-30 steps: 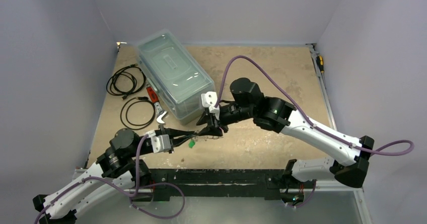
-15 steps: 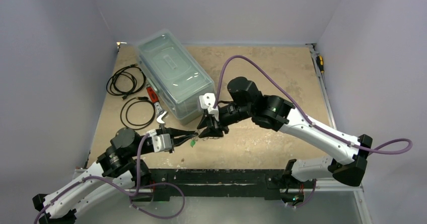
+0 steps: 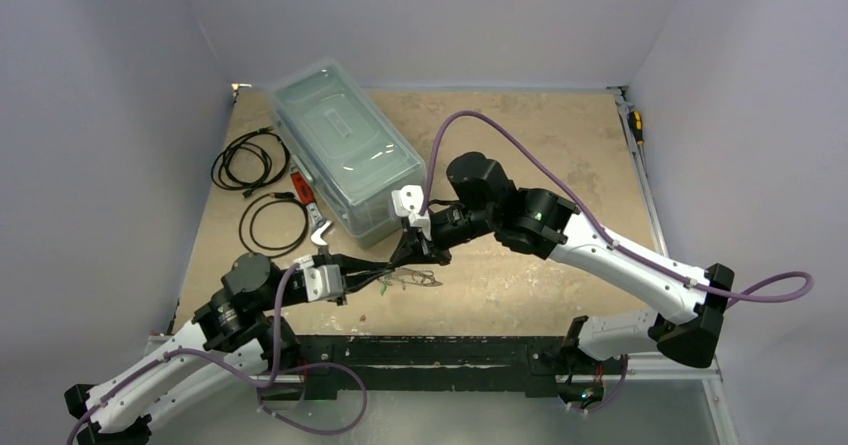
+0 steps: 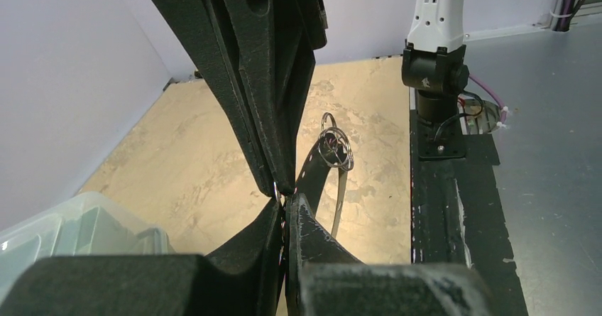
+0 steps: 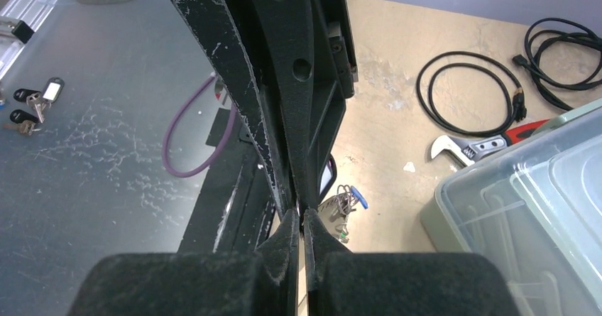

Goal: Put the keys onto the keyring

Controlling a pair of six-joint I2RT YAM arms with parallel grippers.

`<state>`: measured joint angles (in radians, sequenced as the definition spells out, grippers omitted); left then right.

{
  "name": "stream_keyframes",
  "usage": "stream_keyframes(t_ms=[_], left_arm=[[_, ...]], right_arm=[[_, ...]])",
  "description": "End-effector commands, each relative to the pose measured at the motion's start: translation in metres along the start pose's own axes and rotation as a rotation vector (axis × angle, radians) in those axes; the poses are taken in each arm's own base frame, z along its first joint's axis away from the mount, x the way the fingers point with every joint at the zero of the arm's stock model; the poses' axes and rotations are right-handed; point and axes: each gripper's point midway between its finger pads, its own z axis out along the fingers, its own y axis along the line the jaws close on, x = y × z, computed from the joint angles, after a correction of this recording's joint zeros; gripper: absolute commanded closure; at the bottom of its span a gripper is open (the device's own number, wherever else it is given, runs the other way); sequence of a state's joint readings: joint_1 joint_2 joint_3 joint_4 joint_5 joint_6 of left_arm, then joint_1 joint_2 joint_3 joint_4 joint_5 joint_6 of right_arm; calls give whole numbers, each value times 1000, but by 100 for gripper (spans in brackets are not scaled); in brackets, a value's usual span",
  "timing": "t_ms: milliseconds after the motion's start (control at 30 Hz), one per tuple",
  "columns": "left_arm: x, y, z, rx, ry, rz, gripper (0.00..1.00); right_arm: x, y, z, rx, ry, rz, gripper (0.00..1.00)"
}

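Note:
The keyring (image 3: 412, 278) is a thin pale band with small metal rings, well above the table between the two grippers. In the left wrist view its band (image 4: 338, 206) curves away from the fingertips, with rings (image 4: 334, 148) at its far end. My left gripper (image 3: 385, 270) (image 4: 287, 201) is shut on the band. My right gripper (image 3: 410, 257) (image 5: 301, 215) is shut tip to tip against it at the same spot. The blue-headed key (image 5: 359, 199) and green-headed key (image 5: 343, 238) hang on the rings below. The dark key is hidden.
A clear lidded plastic box (image 3: 345, 160) stands close behind the grippers. Left of it lie coiled black cables (image 3: 250, 160), a second coil (image 3: 275, 223) and a red-handled wrench (image 3: 320, 233). The table's front edge with its black rail (image 3: 450, 350) is near.
The right gripper has closed at the left gripper's tips. The keyring now spreads out to the right of them. The green key still shows below the left fingers.

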<state>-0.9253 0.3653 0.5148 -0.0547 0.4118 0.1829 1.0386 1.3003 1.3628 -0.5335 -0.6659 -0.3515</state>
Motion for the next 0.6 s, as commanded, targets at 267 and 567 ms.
stream_keyframes(t_ms=[267, 567], left_arm=[[-54, 15, -16, -96, -181, 79, 35], [-58, 9, -17, -65, -197, 82, 37]], right_arm=[[-58, 9, -25, 85, -319, -159, 100], [-81, 36, -47, 64, -665, -194, 100]])
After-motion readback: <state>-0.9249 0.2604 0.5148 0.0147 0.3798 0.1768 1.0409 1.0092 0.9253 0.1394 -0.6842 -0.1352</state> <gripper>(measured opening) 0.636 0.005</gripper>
